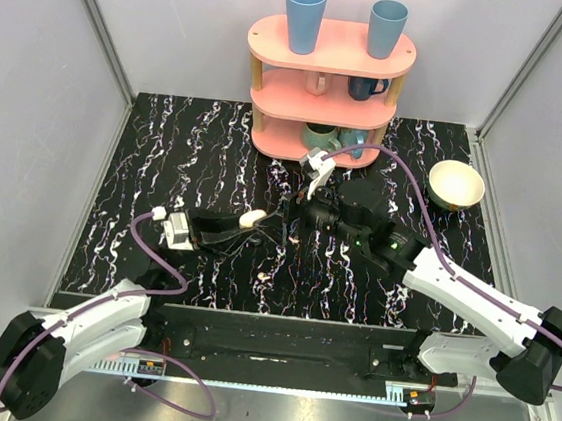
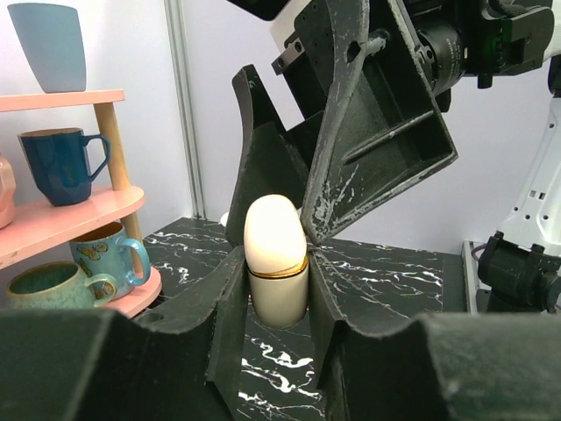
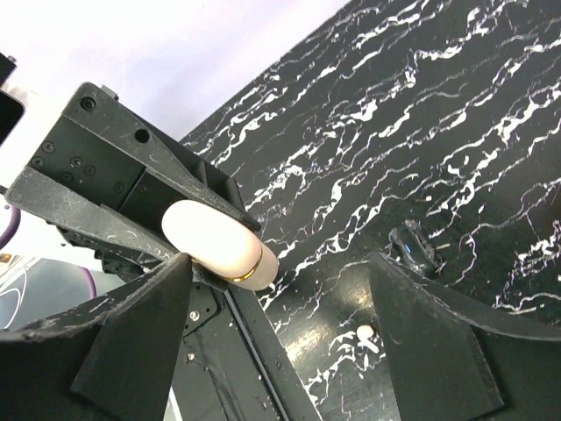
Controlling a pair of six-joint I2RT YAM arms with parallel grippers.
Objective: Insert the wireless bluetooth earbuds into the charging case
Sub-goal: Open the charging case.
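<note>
Left of centre, the left gripper clamps the closed charging case, its long axis pointing right at the right gripper, which is spread open just beside it. One earbud lies on the table nearby.

Your right gripper holds its black fingers wide apart in the foreground. Between them, the left gripper clamps the cream-white pebble-shaped plastic charging case, which has a gold band around it. One tiny white plastic earbud lies apart on the black white-veined marble table.
</note>
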